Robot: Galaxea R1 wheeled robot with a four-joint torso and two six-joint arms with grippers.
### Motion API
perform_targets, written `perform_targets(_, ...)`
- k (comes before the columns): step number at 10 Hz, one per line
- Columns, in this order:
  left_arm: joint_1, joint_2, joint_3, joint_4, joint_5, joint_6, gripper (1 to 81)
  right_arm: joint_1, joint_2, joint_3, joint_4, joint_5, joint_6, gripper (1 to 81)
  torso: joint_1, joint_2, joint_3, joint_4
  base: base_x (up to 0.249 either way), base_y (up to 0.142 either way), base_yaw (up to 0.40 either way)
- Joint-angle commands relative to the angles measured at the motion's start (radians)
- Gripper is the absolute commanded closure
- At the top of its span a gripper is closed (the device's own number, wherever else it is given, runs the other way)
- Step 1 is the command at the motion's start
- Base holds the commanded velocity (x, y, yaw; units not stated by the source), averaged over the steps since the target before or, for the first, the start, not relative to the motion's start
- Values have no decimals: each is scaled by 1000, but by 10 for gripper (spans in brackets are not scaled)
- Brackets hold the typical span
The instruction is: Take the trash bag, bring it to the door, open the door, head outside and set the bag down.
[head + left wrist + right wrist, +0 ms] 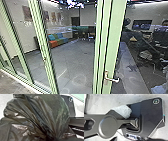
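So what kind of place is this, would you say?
Probably an office building's lounge or common area, seen through glass: there's a green-framed door with a lever handle, a row of colourful seats and pictures on the wall.

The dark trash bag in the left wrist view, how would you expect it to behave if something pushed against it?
The trash bag would probably give and change shape, as its thin film is creased all over. The glossy highlights suggest a rather slippery surface. Its folds converge on one gathered spot, so it would likely swing about that.
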Motion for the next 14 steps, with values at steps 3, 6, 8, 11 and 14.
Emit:
perform_targets(3,-45,1,5,4,72,-1,811,107,-270,337,15,-43,-3,10,0,0,0,0,0,0,0)
perform_targets(6,-43,1,5,4,70,-1,811,175,-407,477,44,-43,-3,10,0,0,0,0,0,0,0)
perform_targets(8,-43,3,5,4,70,-1,811,222,-497,552,70,-45,-3,10,0,0,0,0,0,0,0)
perform_targets(11,-40,0,4,-1,70,-1,811,352,-620,675,121,-81,-3,10,0,0,0,0,0,0,0)
perform_targets(14,-40,1,5,-7,69,-3,811,478,-704,735,216,-161,-3,10,0,0,0,0,0,0,0)
